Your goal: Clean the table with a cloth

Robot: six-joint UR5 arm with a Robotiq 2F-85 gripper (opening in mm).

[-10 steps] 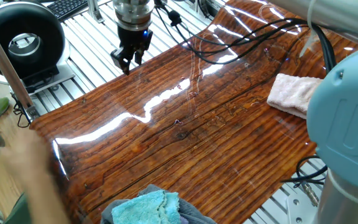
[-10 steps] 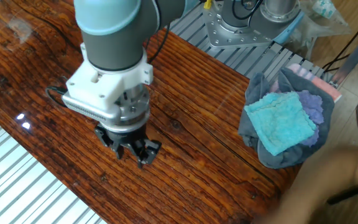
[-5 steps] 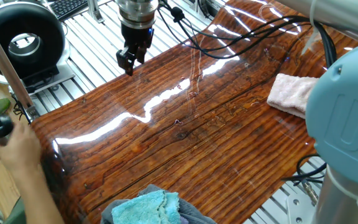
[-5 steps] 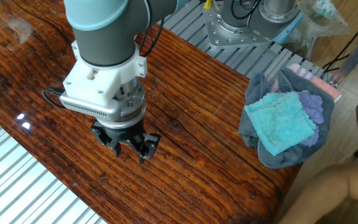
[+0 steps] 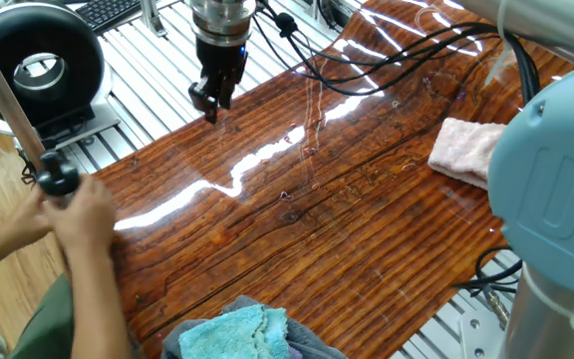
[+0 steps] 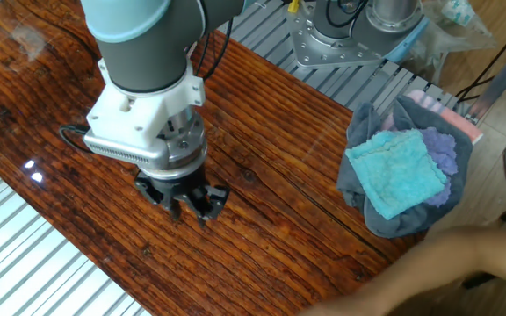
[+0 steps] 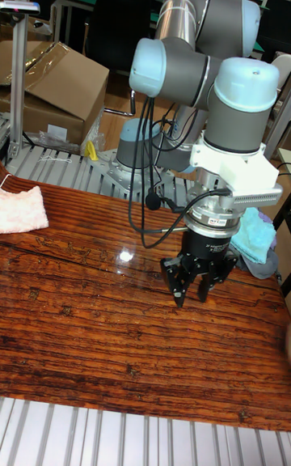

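1. The big shiny brown table [image 5: 347, 214] is bare in the middle, and the pink cloth [image 5: 469, 148] lies far off by one edge, so no wiping has begun
2. A person's hand [image 5: 86, 214] has come in at the table's corner, holding a black knob
3. The gripper [image 7: 196, 281] has turned a little and hangs well above the wood, fingers [image 6: 215, 197] partly open, holding nothing
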